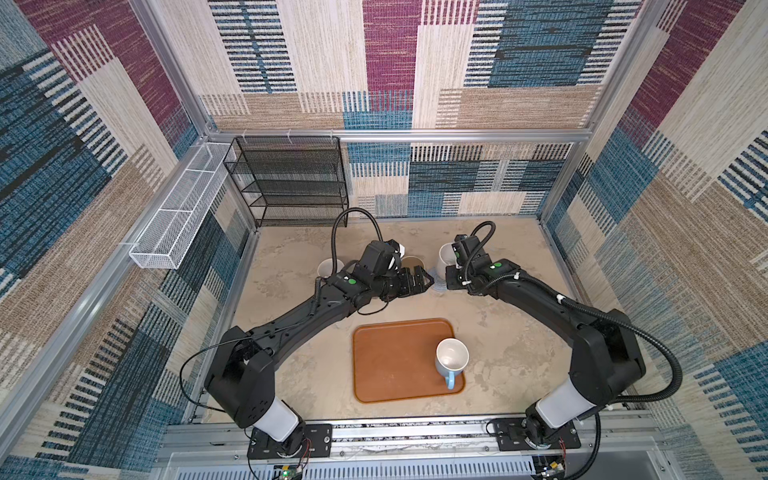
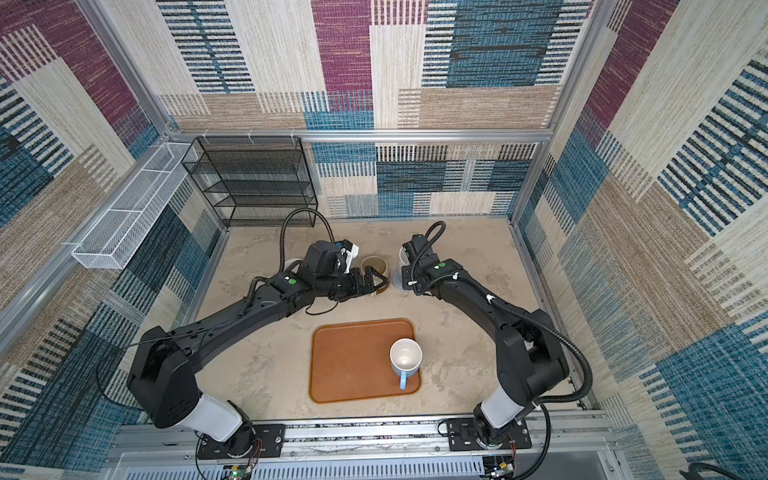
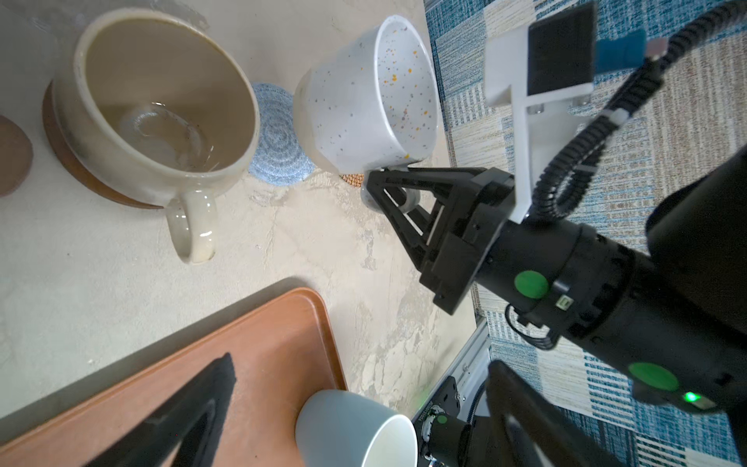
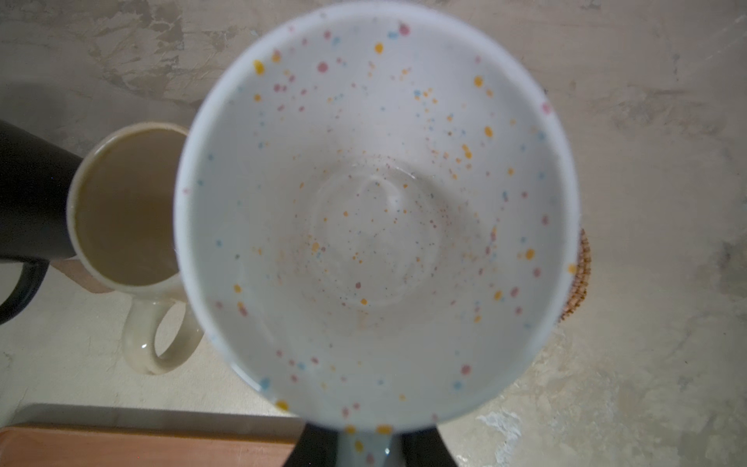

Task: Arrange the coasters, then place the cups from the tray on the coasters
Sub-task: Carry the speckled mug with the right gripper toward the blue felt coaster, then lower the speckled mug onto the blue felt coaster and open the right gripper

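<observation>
My right tool [image 3: 384, 190] is clamped on the handle of the white speckled mug [image 4: 372, 210], with one finger [image 4: 319, 449] on each side of it. The mug sits tilted in my grip, over the right part of the counter [image 1: 498, 332] and past its middle. A sliver of the golden rattan coaster [image 4: 580, 275] shows from under the mug's side. I cannot tell whether the mug's base touches it.

Just beside the mug, toward the left edge, the light blue woven coaster [image 3: 279, 137] lies bare.

My left tool [image 1: 424, 279] hangs there with its jaws spread wide and nothing between them. It is just on the near side of the beige mug [image 3: 161, 113]. That mug stands upright on the dark brown wooden disc [image 3: 68, 161], with its handle toward the near edge.

Further toward the left edge stands the black mug [image 4: 32, 194], seen only from my right wrist. Beyond it, in both top views, a mug with a white inside [image 1: 330, 268] shows partly from behind my left arm.

The tray [image 1: 390, 361] lies well apart from this row, close to the near edge and about midway along it. The light blue mug [image 1: 452, 355] stands upright on the tray by its near right corner. Its handle points to the near edge.
</observation>
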Motion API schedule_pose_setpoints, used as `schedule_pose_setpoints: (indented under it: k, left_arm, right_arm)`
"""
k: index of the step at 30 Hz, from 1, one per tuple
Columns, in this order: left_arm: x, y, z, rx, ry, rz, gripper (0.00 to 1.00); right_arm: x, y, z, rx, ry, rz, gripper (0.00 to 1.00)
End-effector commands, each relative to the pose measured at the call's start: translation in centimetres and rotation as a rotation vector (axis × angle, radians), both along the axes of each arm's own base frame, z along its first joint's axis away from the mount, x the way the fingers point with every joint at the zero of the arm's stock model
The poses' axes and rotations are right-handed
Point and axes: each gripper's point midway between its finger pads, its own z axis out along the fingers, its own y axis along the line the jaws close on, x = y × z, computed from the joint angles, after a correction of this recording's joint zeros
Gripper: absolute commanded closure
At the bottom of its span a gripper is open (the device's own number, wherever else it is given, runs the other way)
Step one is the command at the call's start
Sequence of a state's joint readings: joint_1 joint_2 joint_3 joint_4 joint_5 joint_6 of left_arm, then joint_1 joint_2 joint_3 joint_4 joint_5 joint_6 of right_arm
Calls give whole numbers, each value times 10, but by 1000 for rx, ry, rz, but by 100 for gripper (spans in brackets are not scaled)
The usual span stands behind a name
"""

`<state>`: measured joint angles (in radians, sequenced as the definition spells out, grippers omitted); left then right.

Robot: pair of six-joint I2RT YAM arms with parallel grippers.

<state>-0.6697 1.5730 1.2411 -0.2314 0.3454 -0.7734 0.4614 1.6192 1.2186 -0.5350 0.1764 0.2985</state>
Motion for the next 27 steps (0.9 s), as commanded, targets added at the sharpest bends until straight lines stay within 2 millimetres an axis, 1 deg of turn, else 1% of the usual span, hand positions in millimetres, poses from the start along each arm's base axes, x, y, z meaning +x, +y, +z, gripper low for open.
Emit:
schedule_pose_setpoints:
  k: [1,9,19,24,27]
  left_arm:
    - [6,1,2,28,-32,-9,0]
    - [10,5,-5,57,-28,4,1]
    - [7,7,-16,63,-5,2,0]
    - [6,8,-14,60,-9,4,0]
    - [5,9,-14,60,-9,3,0]
  right_arm:
    - [21,6,11,30,-72,-34,100]
    - [27,9,-19,22,-13,-54,100]
    - [29,10,-34,18,15,-74,100]
    - [33,10,-35,3,13,-81,100]
    - [32,8,-42,-4,31,-91,100]
